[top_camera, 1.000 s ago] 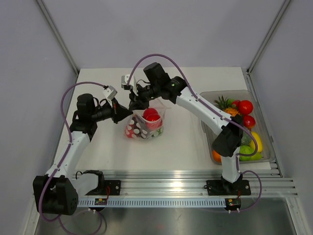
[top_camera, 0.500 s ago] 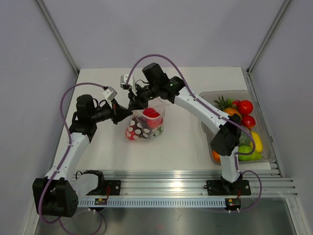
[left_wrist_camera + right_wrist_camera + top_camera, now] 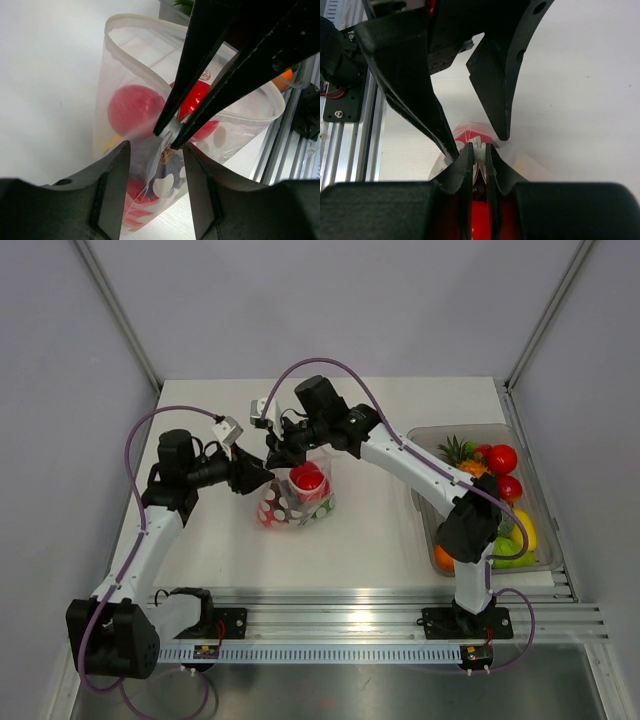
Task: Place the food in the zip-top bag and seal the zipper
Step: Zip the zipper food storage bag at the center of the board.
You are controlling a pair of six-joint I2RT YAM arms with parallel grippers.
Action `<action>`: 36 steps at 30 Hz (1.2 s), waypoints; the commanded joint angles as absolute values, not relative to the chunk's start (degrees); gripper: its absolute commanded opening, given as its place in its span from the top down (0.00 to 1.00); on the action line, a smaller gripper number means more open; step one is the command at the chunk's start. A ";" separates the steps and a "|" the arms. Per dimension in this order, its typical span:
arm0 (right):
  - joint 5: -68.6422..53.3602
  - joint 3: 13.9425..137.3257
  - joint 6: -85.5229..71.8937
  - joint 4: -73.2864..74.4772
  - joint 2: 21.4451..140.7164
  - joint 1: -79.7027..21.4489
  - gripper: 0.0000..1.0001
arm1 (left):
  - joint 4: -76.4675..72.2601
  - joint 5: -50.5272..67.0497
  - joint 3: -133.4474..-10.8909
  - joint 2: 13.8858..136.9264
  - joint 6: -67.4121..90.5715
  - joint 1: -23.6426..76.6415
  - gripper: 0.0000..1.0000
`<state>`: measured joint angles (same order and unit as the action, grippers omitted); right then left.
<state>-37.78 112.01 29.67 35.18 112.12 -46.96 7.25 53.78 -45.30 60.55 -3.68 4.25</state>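
Note:
The zip-top bag (image 3: 295, 502), clear with white dots, stands on the table between both grippers, its mouth open at the top. Red round food (image 3: 306, 480) lies inside it, and shows through its wall (image 3: 134, 109) in the left wrist view. My right gripper (image 3: 281, 457) is shut on the zipper (image 3: 479, 143) at the bag's mouth edge. Its black fingertips (image 3: 170, 131) pinch the strip. My left gripper (image 3: 154, 150) stands open just left of the bag. The bag's side edge hangs loose between its jaws.
A rigid clear tray (image 3: 547, 530) at the right holds more food: red round pieces (image 3: 502, 458), yellow, green and orange ones. The aluminium rail (image 3: 350, 605) runs along the near edge. The right arm reaches across the table above the tray.
My left gripper has opened and let go of the bag's edge. The right gripper keeps its pinch on the zipper, and the bag has shifted slightly toward the front.

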 commanded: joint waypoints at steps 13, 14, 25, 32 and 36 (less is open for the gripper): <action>-37.79 108.37 28.56 30.94 105.12 -47.11 1.00 | 6.59 59.68 -48.60 64.60 -4.22 4.39 0.68; -37.97 108.46 28.48 31.02 105.20 -47.11 1.00 | 5.90 59.68 -48.43 64.51 -3.78 4.39 0.69; -38.67 109.42 28.04 31.38 106.00 -47.11 1.00 | 0.35 61.17 -46.94 63.28 -0.26 4.83 1.00; -37.10 109.25 28.12 32.52 104.33 -47.02 1.00 | -2.98 56.62 -42.46 59.16 1.49 5.01 1.00; -35.25 108.46 28.91 33.75 103.45 -46.67 1.00 | -3.69 54.23 -42.19 57.22 1.84 4.92 1.00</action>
<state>-36.88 107.96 28.51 33.93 108.16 -46.92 1.10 56.99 -42.33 59.16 1.34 4.95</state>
